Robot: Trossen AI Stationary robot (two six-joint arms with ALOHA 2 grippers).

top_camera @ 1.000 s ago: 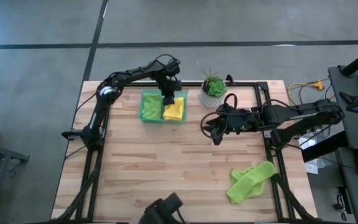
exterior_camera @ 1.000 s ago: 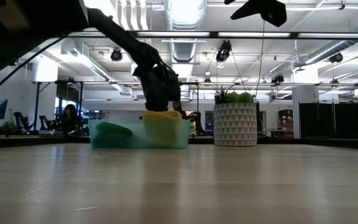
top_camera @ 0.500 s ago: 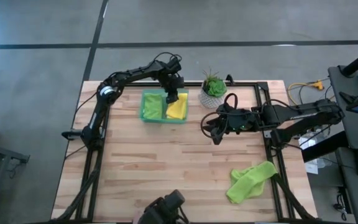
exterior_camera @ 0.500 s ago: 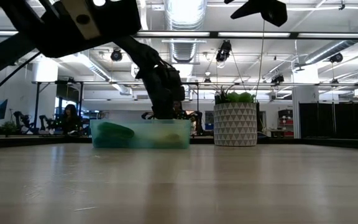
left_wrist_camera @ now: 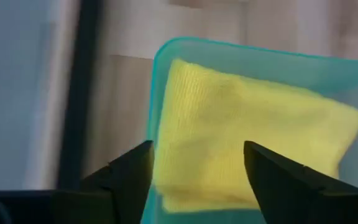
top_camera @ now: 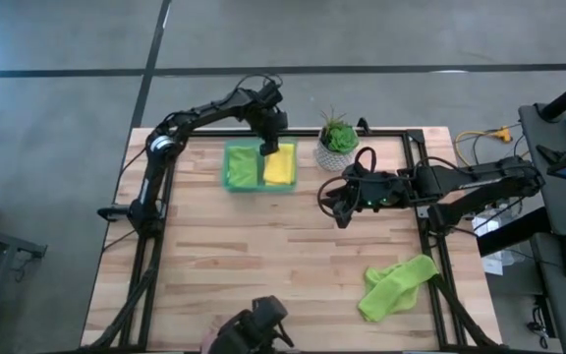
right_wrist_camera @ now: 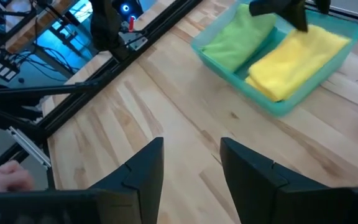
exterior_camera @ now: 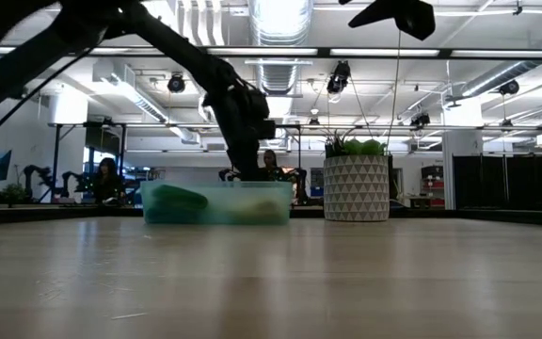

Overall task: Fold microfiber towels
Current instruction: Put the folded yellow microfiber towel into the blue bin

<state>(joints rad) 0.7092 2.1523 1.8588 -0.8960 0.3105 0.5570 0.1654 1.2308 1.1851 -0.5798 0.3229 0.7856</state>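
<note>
Left gripper (top_camera: 269, 146) hangs over the far edge of the translucent green rectangular plastic tray (top_camera: 230, 183), fingers spread apart with nothing between them; in the left wrist view the two dark fingers (left_wrist_camera: 127, 177) frame the folded yellow microfiber towel (left_wrist_camera: 247, 127) lying inside the tray (left_wrist_camera: 253, 56), not touching it. In the high view the yellow towel (top_camera: 280, 165) fills the tray's right half and a folded lime green microfiber towel (top_camera: 243, 166) fills the left half, the two side by side with a gap between them. Low view shows the left gripper (exterior_camera: 245, 174) just above the tray (exterior_camera: 216, 202), with the green towel (exterior_camera: 177, 198) visible through the wall; yellow one only faint there. Right gripper (top_camera: 333, 205) hovers above the light wooden slat table (top_camera: 244, 256), near its centre and right of the tray, its fingers parted and empty; the right wrist view looks past those fingers (right_wrist_camera: 138, 171) across bare wood toward the tray (right_wrist_camera: 272, 102) with the green towel (right_wrist_camera: 238, 38) and yellow towel (right_wrist_camera: 297, 56) in it. A crumpled, unfolded lime green microfiber towel (top_camera: 397, 285) lies near the table's front right corner, well apart from both grippers. A small green plant in a white patterned pot (top_camera: 338, 145) stands just right of the tray, at the far edge. Teal-blue towel: not seen in any view.
</note>
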